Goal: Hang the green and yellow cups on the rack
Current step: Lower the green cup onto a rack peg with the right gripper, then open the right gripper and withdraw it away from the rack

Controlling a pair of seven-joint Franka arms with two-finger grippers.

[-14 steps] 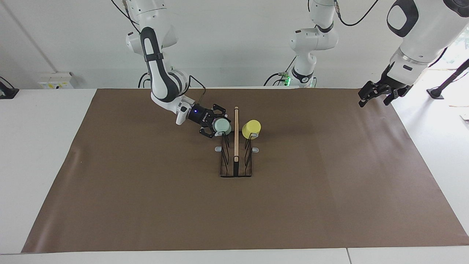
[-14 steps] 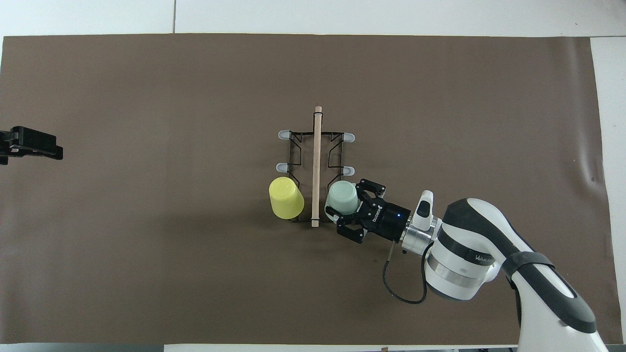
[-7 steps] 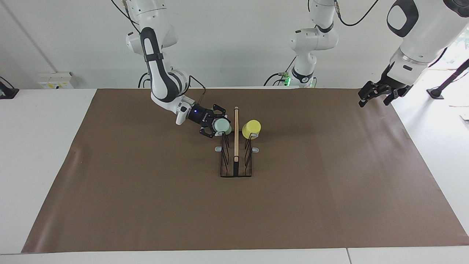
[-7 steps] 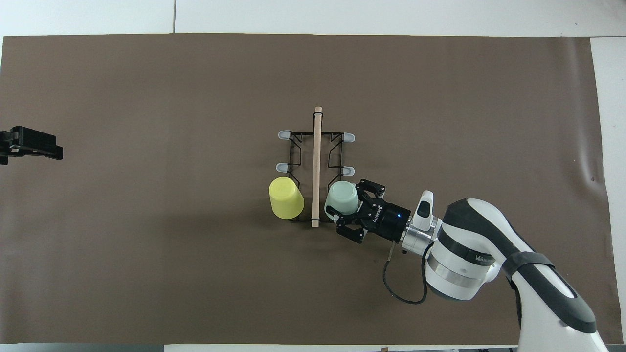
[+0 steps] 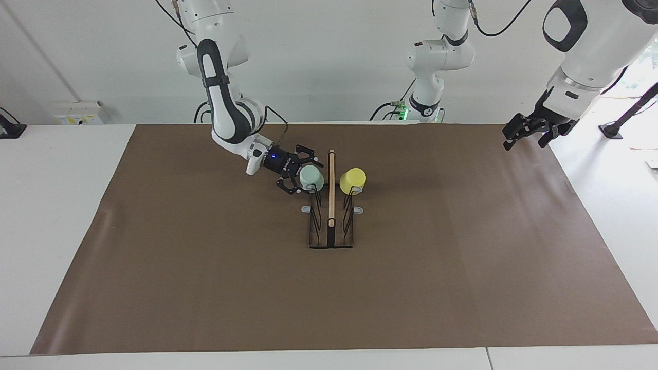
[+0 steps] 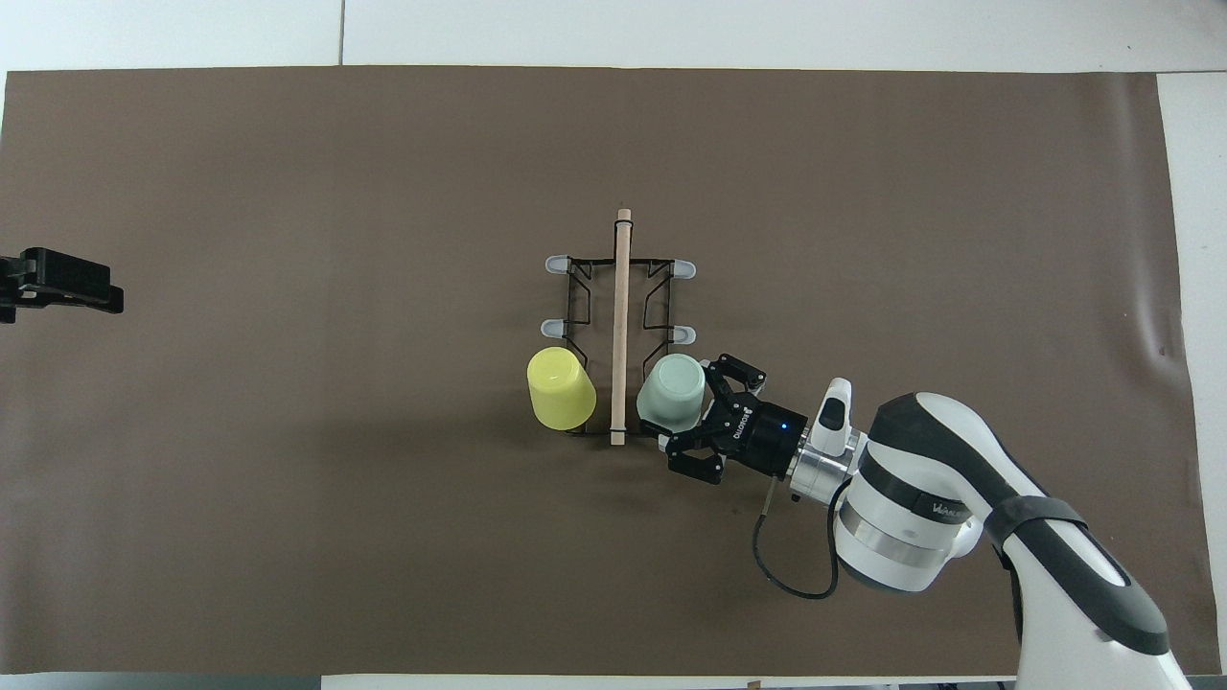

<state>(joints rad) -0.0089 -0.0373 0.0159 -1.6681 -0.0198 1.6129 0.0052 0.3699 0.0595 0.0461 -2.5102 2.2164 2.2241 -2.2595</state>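
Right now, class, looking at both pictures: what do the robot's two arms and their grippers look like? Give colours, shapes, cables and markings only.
Both arms are glossy white, rounded segments with black bands and panels at the joints. The right gripper is black, with a small blue light on its body, a white block at the wrist and a thin black cable looping below. The left gripper is black too, beneath a grey wrist ring. Black cables run along the upper arms.

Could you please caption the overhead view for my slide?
Green cup and yellow cup hang on the rack; open right gripper beside green.

The green cup (image 6: 671,393) and yellow cup (image 6: 560,387) sit on the rack (image 6: 620,326), either side of its wooden bar. The right gripper (image 6: 698,420), fingers spread, is just beside the green cup.
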